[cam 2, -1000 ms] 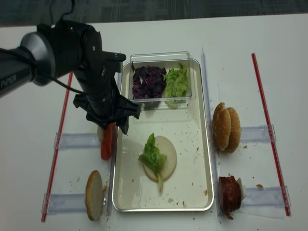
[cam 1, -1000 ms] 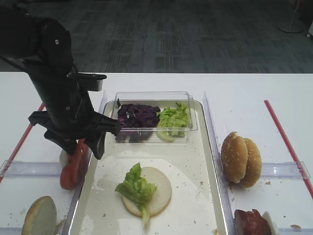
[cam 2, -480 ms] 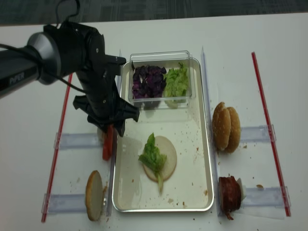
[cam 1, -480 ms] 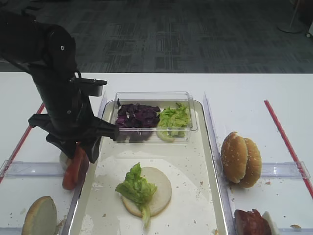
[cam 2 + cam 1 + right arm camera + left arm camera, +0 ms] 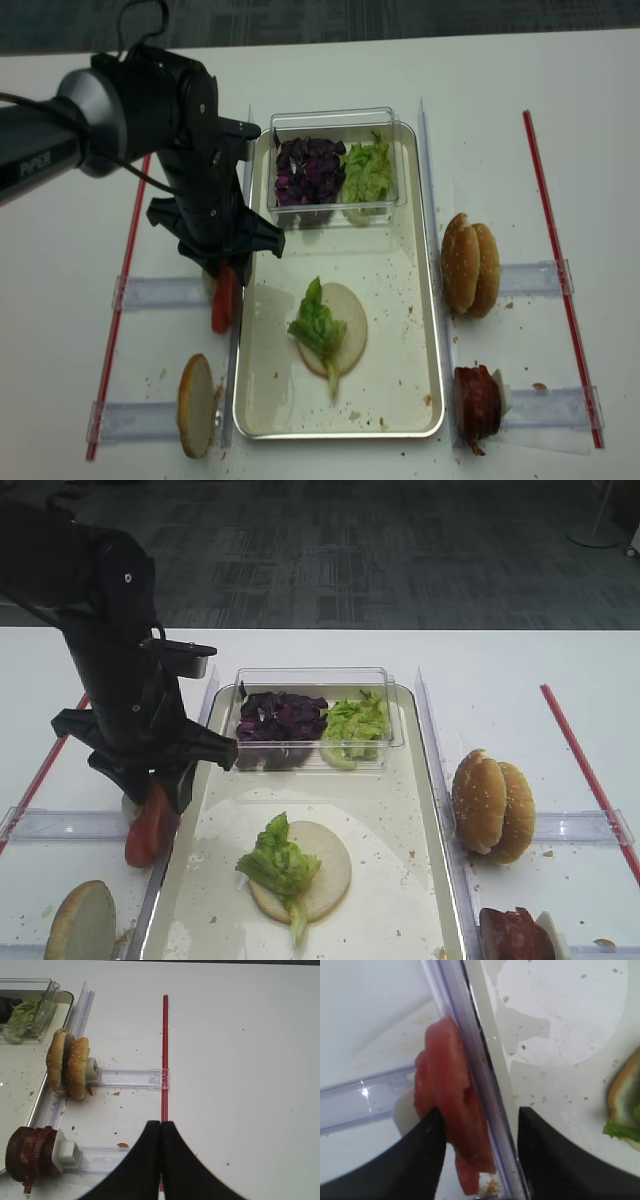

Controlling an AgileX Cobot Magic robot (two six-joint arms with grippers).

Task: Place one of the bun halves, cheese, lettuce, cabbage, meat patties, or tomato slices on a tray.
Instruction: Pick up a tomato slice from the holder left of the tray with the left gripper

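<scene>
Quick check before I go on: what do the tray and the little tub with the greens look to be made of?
The tray: likely metal, its raised rim silvery with a dull sheen, the floor cream and crumb-speckled. The tub: probably clear, glossy plastic; the cabbage and lettuce show through its walls.

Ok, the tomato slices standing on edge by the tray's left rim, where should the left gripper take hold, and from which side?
Grip the top edge of the outermost of the tomato slices, coming straight down. They stand on edge in a stack beside the tray, so one finger goes on a flat face and one between slices. The left gripper already straddles them with a finger near the rim; judge clearance there carefully.
</scene>
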